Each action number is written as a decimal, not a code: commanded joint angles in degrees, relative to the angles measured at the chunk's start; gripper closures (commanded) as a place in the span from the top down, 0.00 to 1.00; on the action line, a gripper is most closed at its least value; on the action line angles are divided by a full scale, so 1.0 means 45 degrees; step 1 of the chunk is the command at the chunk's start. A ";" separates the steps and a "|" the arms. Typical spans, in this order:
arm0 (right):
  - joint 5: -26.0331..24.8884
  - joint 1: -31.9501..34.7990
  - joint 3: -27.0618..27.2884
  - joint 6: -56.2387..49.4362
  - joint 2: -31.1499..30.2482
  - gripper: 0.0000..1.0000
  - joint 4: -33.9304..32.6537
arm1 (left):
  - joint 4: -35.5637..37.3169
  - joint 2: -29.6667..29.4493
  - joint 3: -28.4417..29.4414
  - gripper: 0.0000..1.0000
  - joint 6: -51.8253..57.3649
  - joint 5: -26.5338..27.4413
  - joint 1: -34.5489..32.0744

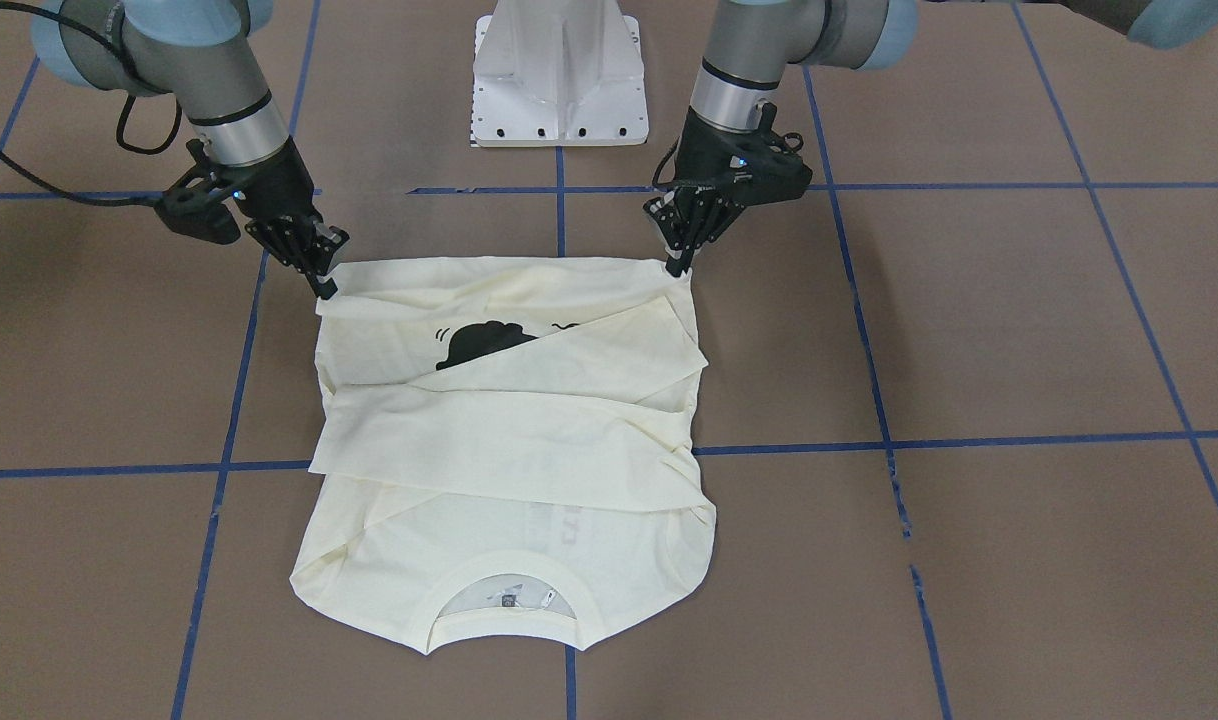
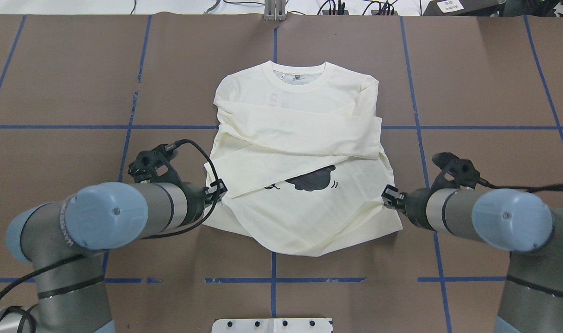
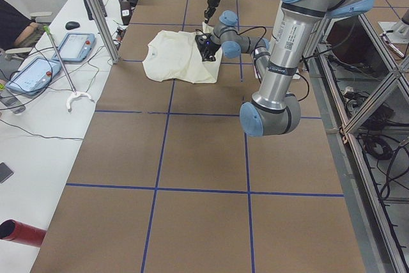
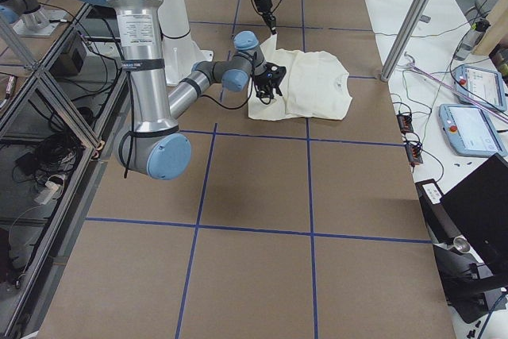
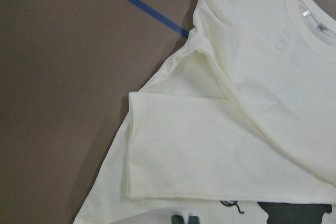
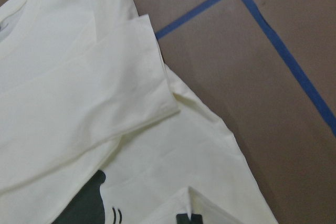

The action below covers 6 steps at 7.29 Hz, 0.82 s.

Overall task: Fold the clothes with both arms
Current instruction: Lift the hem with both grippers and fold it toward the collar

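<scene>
Shirt: a cream long-sleeved shirt lay print-side up in the middle of the brown surface, with its collar turned away from the robot and its hem nearest the white base.
Sleeves: 2 sleeves lay crossed over the chest, 1 of them half hiding the black cat print.
Left claw: the left claw was pressed together on the hem corner on its side, pinching the cloth.
Right claw: the right claw pinched the opposite hem corner in the same way.
Hem: the edge ran almost straight between the 2 claws.
Surface: blue tape marked it into squares, and the lines ran under the shirt.
</scene>
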 commanded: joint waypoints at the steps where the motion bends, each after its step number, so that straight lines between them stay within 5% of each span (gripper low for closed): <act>1: 0.0630 0.1560 -0.3302 -0.1462 0.2416 0.00 -0.0286 | -0.1416 -0.0843 0.2222 0.00 0.0654 -0.0146 -0.1279; 4: 0.0669 0.2578 -0.5831 -0.2729 0.3928 0.00 -0.0286 | -0.4389 -0.2266 0.6343 0.00 0.1041 -0.0146 -0.2217; 6: 0.0649 0.2580 -0.7494 -0.2868 0.4830 0.00 -0.0246 | -0.4453 -0.2603 0.7346 0.00 0.1745 -0.0108 -0.2455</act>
